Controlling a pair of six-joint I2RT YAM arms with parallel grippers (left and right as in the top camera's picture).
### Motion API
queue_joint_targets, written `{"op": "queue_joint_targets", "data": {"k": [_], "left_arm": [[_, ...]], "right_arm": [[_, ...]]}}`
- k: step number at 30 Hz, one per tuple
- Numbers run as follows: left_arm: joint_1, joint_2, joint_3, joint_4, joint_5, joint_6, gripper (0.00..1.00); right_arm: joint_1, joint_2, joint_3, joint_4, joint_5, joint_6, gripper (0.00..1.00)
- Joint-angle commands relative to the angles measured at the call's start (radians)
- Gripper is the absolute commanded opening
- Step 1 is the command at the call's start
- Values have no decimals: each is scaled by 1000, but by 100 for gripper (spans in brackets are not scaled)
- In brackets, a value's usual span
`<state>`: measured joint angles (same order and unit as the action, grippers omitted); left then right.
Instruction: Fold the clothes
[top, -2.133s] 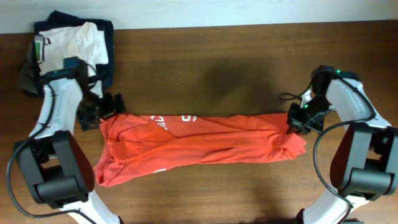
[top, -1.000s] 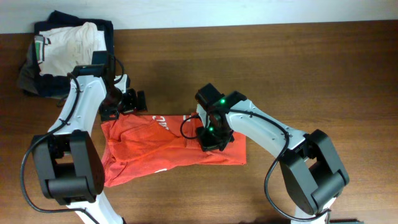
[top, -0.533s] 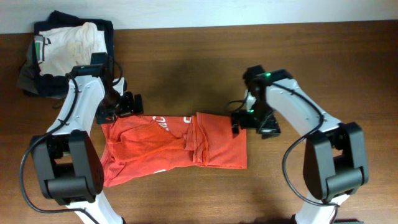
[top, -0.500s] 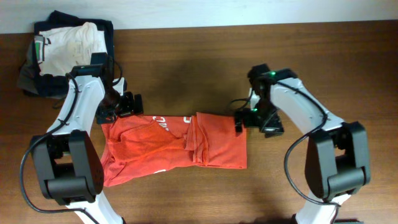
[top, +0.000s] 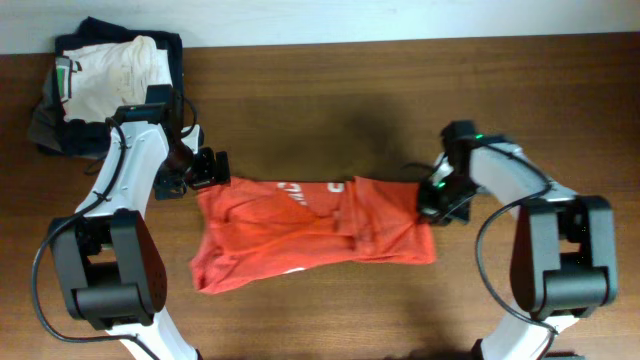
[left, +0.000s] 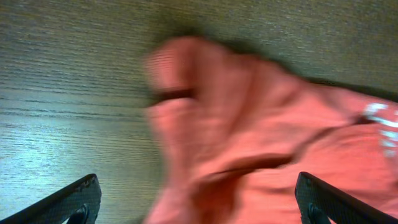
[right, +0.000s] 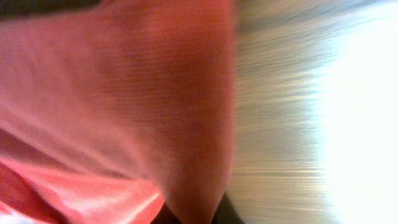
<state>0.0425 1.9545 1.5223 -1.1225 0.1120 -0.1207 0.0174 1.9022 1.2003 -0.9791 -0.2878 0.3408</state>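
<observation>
The T-shirt (top: 300, 235) is laid flat on the table (top: 330, 100), slightly left of centre and crumpled, its long side running left to right. The lower-left corner sits lowest. White lettering (top: 295, 188) is seen along the upper edge, and a vertical fold edge is seen right of the middle, where the right part appears doubled over.

The left gripper (top: 212, 170) is held just off the shirt's upper-left corner. In the overhead view, contact with the cloth cannot be confirmed. In the left wrist view the jaws are spread wide. The two fingers (left: 78, 199) are seen at the bottom corners of the frame, with bare wood at left and a motion-blurred bunch of orange fabric between and beyond them. Nothing is gripped.

The right gripper (top: 430, 207) is placed at the shirt's right edge, near the upper-right corner. The right wrist view is filled with close, blurred orange cloth, with table surface to the right. The fingers are mostly covered, and only a dark bit shows at bottom centre, where the fabric runs in. The jaws are read as pressed together, pinching the shirt's right edge.

A pile of folded garments (top: 110, 70), white over dark, is seen at the table's far-left corner, well apart from the shirt. It is partly overlapped by the left arm.
</observation>
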Motion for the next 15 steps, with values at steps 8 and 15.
{"op": "queue_joint_targets", "data": {"k": [8,15], "left_arm": [[6,26,-187,104,431,208,99],[-4,26,-473,344,555,200,99]], "right_arm": [[-224,6,134,-121,120,5,99],[-327,6,214,-113,120,5,99]]}}
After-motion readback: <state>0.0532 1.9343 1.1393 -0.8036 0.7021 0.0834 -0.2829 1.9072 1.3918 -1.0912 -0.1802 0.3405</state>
